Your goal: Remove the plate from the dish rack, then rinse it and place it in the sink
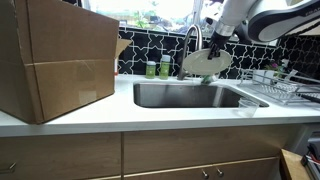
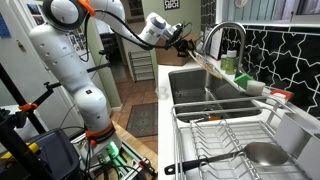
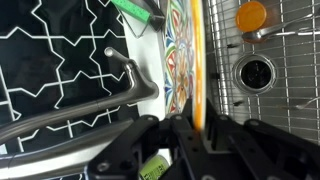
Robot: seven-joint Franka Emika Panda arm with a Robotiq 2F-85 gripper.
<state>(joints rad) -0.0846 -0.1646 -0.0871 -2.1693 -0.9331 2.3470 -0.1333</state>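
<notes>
My gripper [image 1: 214, 42] is shut on the plate [image 1: 205, 63] and holds it on edge above the sink [image 1: 190, 96], right beside the arched faucet [image 1: 190, 38]. In the wrist view the plate [image 3: 197, 55] runs edge-on between my fingers [image 3: 195, 125], with an orange rim and a colourful patterned face turned toward the faucet [image 3: 130, 85]. The sink's wire bottom grid and drain [image 3: 255, 72] lie beyond it. In an exterior view the gripper [image 2: 181, 41] holds the plate [image 2: 192, 50] over the far end of the sink [image 2: 200, 85]. The wire dish rack [image 1: 280, 88] [image 2: 235, 135] stands beside the sink.
A big cardboard box [image 1: 55, 60] stands on the counter beside the sink. Two green bottles [image 1: 158, 68] stand behind the basin near the faucet. A ladle [image 2: 262, 153] lies in the rack. An orange round item [image 3: 252, 17] lies in the basin.
</notes>
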